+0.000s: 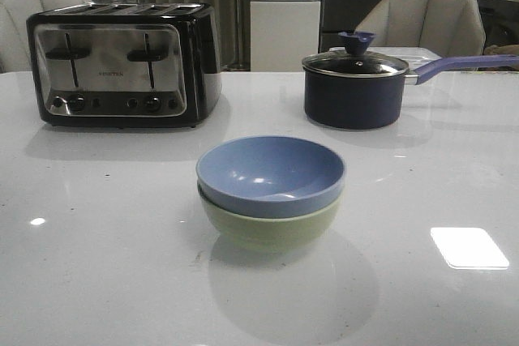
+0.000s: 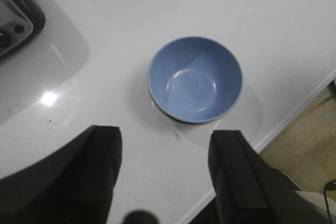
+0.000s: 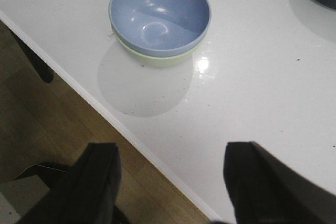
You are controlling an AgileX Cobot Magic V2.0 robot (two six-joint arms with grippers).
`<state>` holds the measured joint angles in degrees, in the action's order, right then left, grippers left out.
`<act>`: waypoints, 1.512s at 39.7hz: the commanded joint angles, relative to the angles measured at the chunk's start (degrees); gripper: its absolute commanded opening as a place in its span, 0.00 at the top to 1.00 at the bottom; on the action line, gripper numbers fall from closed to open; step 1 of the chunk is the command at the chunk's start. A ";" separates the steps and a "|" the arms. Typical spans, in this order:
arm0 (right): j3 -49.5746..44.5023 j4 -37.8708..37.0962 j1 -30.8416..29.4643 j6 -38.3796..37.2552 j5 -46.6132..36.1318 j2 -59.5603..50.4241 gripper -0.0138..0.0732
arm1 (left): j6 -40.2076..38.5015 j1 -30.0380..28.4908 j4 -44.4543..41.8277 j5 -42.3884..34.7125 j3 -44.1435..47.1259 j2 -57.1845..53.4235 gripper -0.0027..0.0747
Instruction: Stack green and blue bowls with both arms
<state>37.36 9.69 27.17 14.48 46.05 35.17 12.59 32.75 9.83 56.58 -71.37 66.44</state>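
The pale blue bowl sits nested inside the pale green bowl at the middle of the white table. In the left wrist view the blue bowl lies well beyond my open, empty left gripper, and the green bowl is hidden under it. In the right wrist view the blue bowl rests in the green bowl, far from my open, empty right gripper, which hangs over the table's front edge. Neither gripper shows in the front view.
A black and chrome toaster stands at the back left. A dark navy saucepan with a glass lid stands at the back right, handle pointing right. The table's front edge borders wooden floor.
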 commanded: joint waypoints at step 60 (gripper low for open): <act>1.65 2.01 -0.14 0.27 -1.87 0.19 0.74 | 0.10 0.30 0.51 -12.34 28.75 -35.60 0.76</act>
<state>37.36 10.80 27.17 14.48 47.17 35.17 12.59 32.75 9.61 48.77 -40.94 30.74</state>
